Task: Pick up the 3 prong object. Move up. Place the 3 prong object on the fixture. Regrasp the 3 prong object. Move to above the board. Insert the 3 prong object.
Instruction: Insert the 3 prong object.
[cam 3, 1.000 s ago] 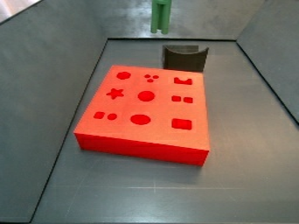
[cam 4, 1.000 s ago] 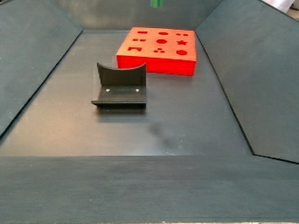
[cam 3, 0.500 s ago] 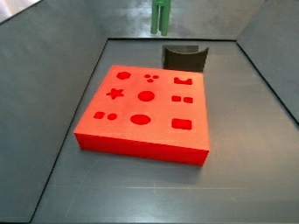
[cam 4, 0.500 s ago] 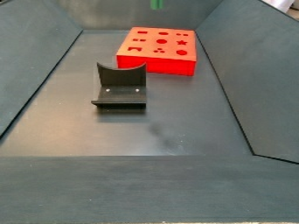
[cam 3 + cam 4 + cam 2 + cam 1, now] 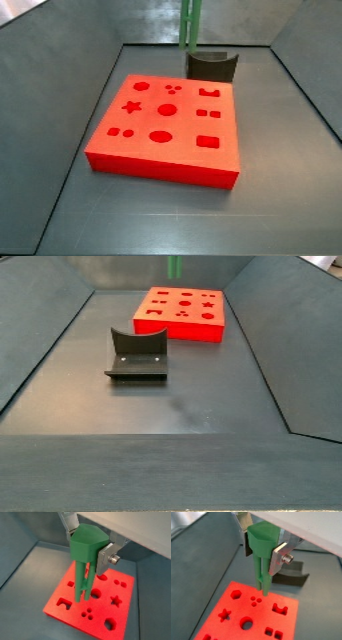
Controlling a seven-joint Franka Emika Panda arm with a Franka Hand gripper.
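Hand (image 5: pixel 264 549): poised high over the board, fingers pointing down; closed on the broad upper body of the 3 prong object, seen in both wrist views. Above the frame in both side views.
Fingers (image 5: pixel 107 558): flat silver plates pressed against opposite sides of the green body; one plate with its screw facing the camera, the opposite plate mostly hidden behind the piece.
3 prong object (image 5: pixel 85 564): held in the air, clear of the board; long axis upright, thick end up between the plates, thin prongs hanging straight down. Only the lower green shaft visible in a side view (image 5: pixel 190 22), dropping in from the top edge ahead of the fixture; a thin green sliver at the top edge in a side view (image 5: pixel 174 266), above the board's far side.
Prong tips: pointing at the board's top face, hovering over the region of the round holes in a wrist view; not touching.
Board (image 5: pixel 167 125): flat on the counter (image 5: pixel 187 406), red-orange, cut-outs facing up.
Fixture (image 5: pixel 138 354): dark notched bracket on its base plate, standing on the counter just beside one short edge of the board, apart from it.
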